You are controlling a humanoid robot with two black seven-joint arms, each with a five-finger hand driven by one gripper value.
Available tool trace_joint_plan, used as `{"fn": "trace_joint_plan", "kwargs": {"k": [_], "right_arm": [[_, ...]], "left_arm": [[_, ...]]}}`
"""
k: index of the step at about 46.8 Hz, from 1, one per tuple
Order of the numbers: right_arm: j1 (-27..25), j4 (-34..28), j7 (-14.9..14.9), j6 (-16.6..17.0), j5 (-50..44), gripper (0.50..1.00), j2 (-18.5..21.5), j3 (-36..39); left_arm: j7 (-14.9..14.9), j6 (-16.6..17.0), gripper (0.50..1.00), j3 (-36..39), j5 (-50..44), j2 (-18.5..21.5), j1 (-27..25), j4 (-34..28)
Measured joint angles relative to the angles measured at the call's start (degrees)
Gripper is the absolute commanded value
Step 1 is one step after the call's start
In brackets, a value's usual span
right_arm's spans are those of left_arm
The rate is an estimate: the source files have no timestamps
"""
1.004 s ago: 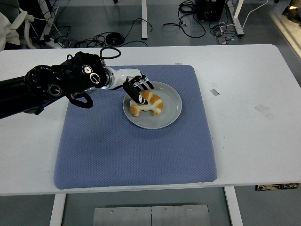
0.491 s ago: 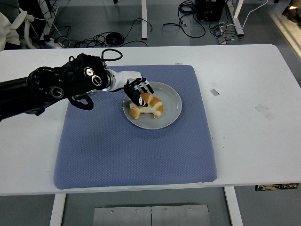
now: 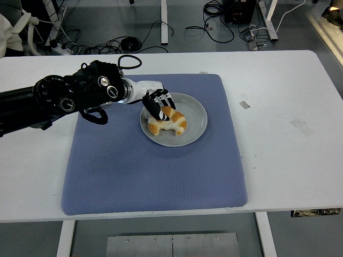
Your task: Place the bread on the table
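Left hand (image 3: 157, 103) reaching in from the left edge on a black arm (image 3: 51, 99), over the blue mat (image 3: 134, 171) and onto the left part of the grey plate (image 3: 196, 114). Fingers (image 3: 154, 107) curled downward, tips pressed onto the left end of the croissant (image 3: 170, 121); from this view, cannot tell whether closed around it or merely resting on top. Thumb visible on the near side of the hand, its tip at the croissant.

Croissant lying on the plate, directly under and just right of the fingertips, golden-brown with paler patches, curved, its right end free and pointing away from the fingers toward the plate's middle. Bottom of the croissant in contact with the plate surface, not lifted.

Plate round, sitting on the upper middle of the mat, its bare rim extending to the right of and behind the fingers. Mat spread flat on the white table (image 3: 284, 134), reaching well below and to both sides of the fingers. White wrist section (image 3: 140, 87) just behind the fingers, joined to the bulky black forearm with round silver fittings.

Bare white tabletop far right of the fingers, marked with two small pieces of tape (image 3: 244, 104). Beyond the table's far edge, behind the fingers, grey floor with tangled black cables (image 3: 128, 44).
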Motion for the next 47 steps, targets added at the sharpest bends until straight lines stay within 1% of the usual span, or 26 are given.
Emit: {"fn": "trace_joint_plan", "kwargs": {"k": [12,20,26,47], "right_arm": [[0.0,0.0,0.0,0.0,0.0,1.000,0.0,0.0],[0.0,0.0,0.0,0.0,0.0,1.000,0.0,0.0],[0.0,0.0,0.0,0.0,0.0,1.000,0.0,0.0],[0.0,0.0,0.0,0.0,0.0,1.000,0.0,0.0]], "left_arm": [[-0.1,0.1,0.500,-2.0,-0.6,0.9,-1.1,0.0],[-0.1,1.0,0.500,-5.2,-0.8,2.9,-0.6,0.0],[0.0,1.0,0.500,-7.2,-0.7,4.9,0.1,-0.2],[-0.1,0.3,0.500,-6.9,-0.1,13.3,1.9,-0.8]]}}
